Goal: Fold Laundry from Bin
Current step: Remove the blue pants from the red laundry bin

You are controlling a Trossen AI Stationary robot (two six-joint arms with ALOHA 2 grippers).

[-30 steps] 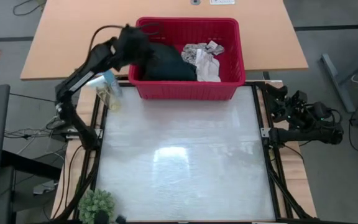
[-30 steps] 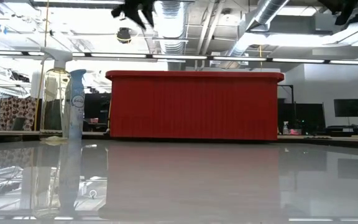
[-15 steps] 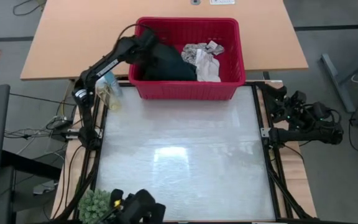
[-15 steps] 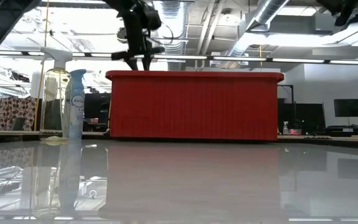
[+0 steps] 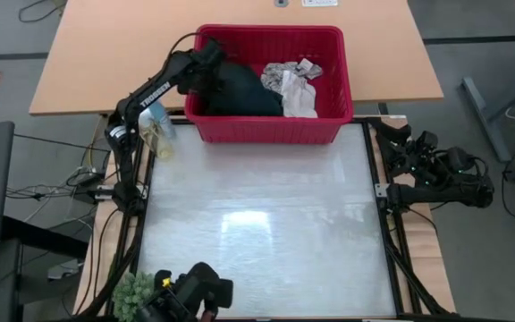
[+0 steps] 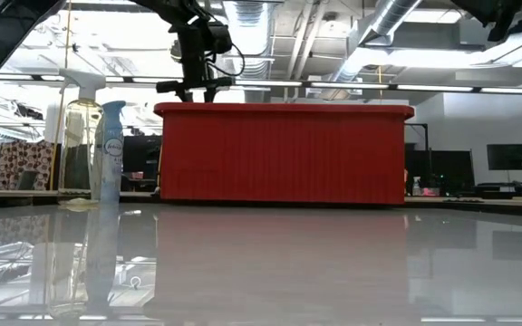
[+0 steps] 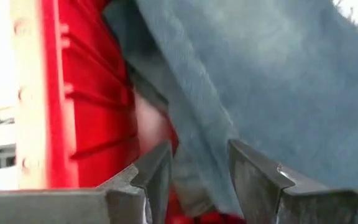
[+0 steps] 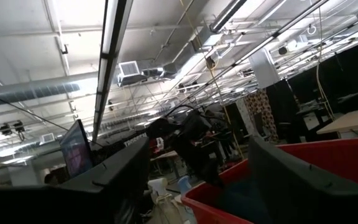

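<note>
Dark blackish-green garment (image 5: 240,91) heaped in red bin (image 5: 266,128) at desk's far edge, left gripper (image 7: 197,180) jaws part-open, straddling its fold, right gripper (image 5: 399,148) wide, empty.

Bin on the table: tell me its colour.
Red all over, slotted sides included. The bin shows best in the high view.

High view straight down; low view level; both share bin (image 5: 270,85).
</note>
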